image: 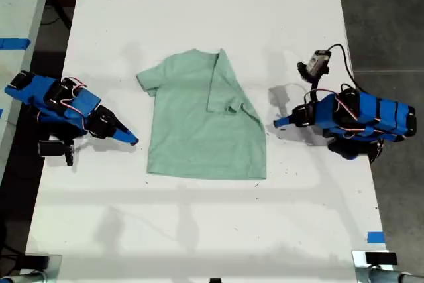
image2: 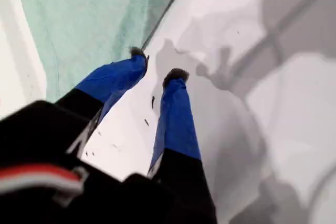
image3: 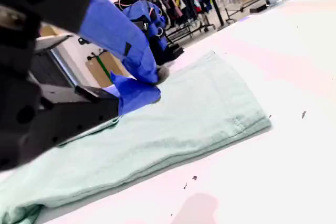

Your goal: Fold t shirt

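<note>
Limp mint t shirt flat at the middle of the worktop, one sleeve side folded inward.

Soft and light, likely to drag and wrinkle; best pinched at the unfolded sleeve or a hem corner. Flanked by my first gripper, jaws slightly apart and empty just off the cloth edge, and my second gripper, jaws together, empty. Nothing on the cloth; loose cable near the worktop's edge at the exterior view's right.

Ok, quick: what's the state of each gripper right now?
My first gripper: open, empty, at the edge of the pale mint-green cloth t shirt.
My second gripper: looks shut, nothing visibly held.
</note>
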Robot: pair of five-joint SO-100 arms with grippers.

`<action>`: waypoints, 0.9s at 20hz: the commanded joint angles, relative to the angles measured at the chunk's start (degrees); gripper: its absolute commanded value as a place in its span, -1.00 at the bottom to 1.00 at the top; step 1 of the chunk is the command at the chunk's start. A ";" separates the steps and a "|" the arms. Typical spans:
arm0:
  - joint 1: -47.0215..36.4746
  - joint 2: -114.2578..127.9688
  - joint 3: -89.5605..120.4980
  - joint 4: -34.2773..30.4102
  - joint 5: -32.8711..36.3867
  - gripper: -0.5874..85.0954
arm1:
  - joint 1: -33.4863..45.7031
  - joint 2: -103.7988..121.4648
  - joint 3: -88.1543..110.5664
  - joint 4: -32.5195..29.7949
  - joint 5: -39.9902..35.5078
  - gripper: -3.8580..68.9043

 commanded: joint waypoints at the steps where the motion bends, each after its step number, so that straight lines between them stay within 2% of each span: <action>1: -0.35 0.53 2.46 -0.09 0.09 -0.99 | -0.09 0.70 3.34 0.09 -10.72 -0.62; 18: -0.35 0.53 2.46 -0.09 0.09 -0.99 | -0.09 0.70 3.34 0.09 -11.16 -0.67</action>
